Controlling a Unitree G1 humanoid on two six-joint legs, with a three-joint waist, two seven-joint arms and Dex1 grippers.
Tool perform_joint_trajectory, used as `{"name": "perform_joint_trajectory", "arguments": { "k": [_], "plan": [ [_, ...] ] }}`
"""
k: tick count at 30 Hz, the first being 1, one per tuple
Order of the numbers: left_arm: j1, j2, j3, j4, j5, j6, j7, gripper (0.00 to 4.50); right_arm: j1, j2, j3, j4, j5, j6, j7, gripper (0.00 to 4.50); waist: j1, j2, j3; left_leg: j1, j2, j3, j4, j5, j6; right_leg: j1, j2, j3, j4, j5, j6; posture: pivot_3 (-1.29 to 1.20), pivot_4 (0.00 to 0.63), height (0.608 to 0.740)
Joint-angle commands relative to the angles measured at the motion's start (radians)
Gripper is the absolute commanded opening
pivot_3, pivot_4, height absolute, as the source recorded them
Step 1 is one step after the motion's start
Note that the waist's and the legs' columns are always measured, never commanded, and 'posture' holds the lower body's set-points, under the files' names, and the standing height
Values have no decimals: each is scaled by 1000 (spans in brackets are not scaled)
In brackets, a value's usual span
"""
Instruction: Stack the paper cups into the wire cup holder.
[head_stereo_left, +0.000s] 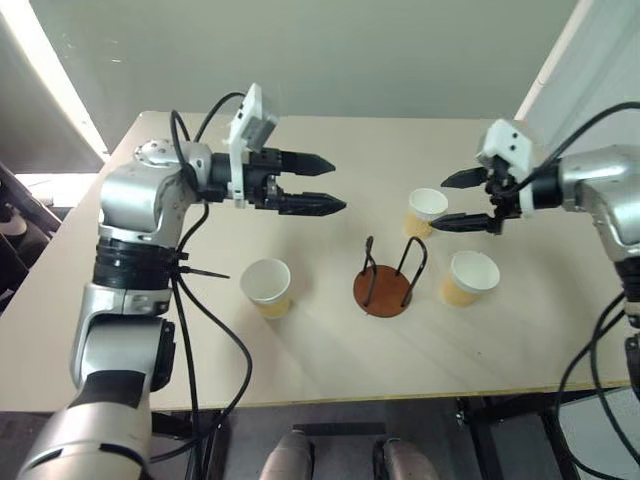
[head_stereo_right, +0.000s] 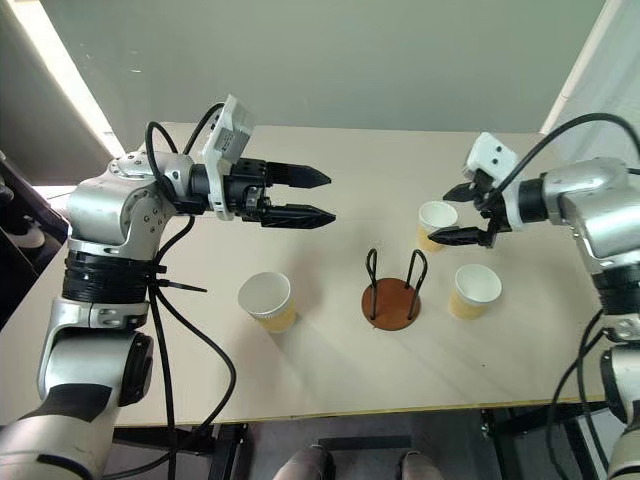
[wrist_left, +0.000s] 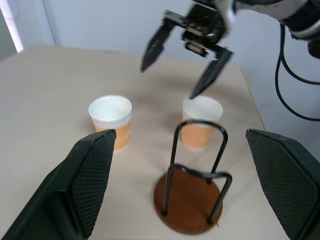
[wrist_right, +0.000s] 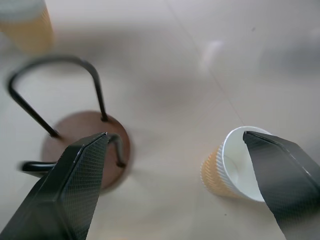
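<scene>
- My right gripper (head_stereo_left: 470, 201) hangs with its two black fingers spread wide and nothing between them, poised over the far tan-yellow tapered paper cup with the white rolled rim (head_stereo_left: 426, 211). One finger sits above the cup's rim and the other reaches across its front, so I judge I am lining up to take this cup first.
- My left gripper (head_stereo_left: 325, 186) is raised above the table, fingers parted and empty, pointing across toward the right. It holds nothing; I reckon it waits clear of the work.
- The wire cup holder, a round reddish-brown disc base with thin black wire loops standing upright (head_stereo_left: 385, 282), sits in the middle of the pale wooden table (head_stereo_left: 330, 360) and has no cup in it, so no stacking is done yet.
- A second tan-yellow paper cup (head_stereo_left: 470, 277) stands upright just beside the holder on my right, nearer to me than the far cup.
- A third tan-yellow paper cup (head_stereo_left: 267, 286) stands upright on my left, a little apart from the holder, below my left gripper.
- All three cups stand mouth up.
- Nothing lies between the far cup and the holder. The wire loops themselves look like the main obstacle: a cup must, I judge, come down between them from above.
</scene>
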Motion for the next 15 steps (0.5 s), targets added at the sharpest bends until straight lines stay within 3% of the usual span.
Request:
{"name": "perform_joint_trajectory", "arguments": {
  "k": [1,6,15],
  "plan": [
    [28,51,-15,-61,3,-15,-25,4460,-59,33,22,103,-92,-102,35,4500,-1,0,0,-1,0,0,0,4,-6,0,0,0,0,0,0,0,150,740],
    [62,108,-39,-70,38,-69,-33,4460,-116,95,48,280,-207,-237,48,4500,0,0,0,-4,1,0,-1,4,-8,-4,0,-1,-2,1,-2,0,150,740],
    [64,113,-28,-72,35,-78,-4,4460,-219,187,85,592,-400,-472,23,4500,-1,0,0,-5,1,-1,-2,4,-9,-7,-1,-2,0,2,-5,0,150,740]
  ]
}}
